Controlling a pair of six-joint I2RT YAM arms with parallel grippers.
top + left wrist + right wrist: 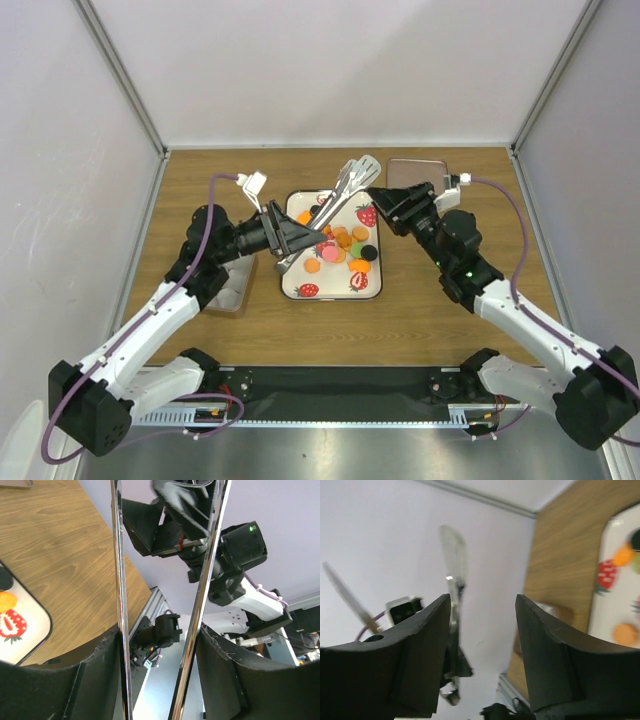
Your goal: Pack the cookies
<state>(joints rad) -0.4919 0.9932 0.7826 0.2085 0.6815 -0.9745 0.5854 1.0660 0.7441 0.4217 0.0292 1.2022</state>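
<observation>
The cookies [341, 246], small round discs that are mostly orange with a pink, a green and a black one, lie on a white strawberry-print tray [333, 286]. My left gripper [290, 238] is part open around metal tongs [343, 192], which slant up over the tray's far edge. In the left wrist view the two tong arms [119, 580] lie against the inner faces of my fingers [222, 680]. My right gripper [384, 204] stands open just right of the tong tips with nothing between its fingers [422, 650]. One tong tip [454, 555] shows beyond them, with orange cookies [625, 633] at the right.
A shallow metal tin [414, 171] sits at the back right, behind my right wrist. A pale container [233, 291] lies on the table under my left arm. The grey enclosure walls stand on three sides.
</observation>
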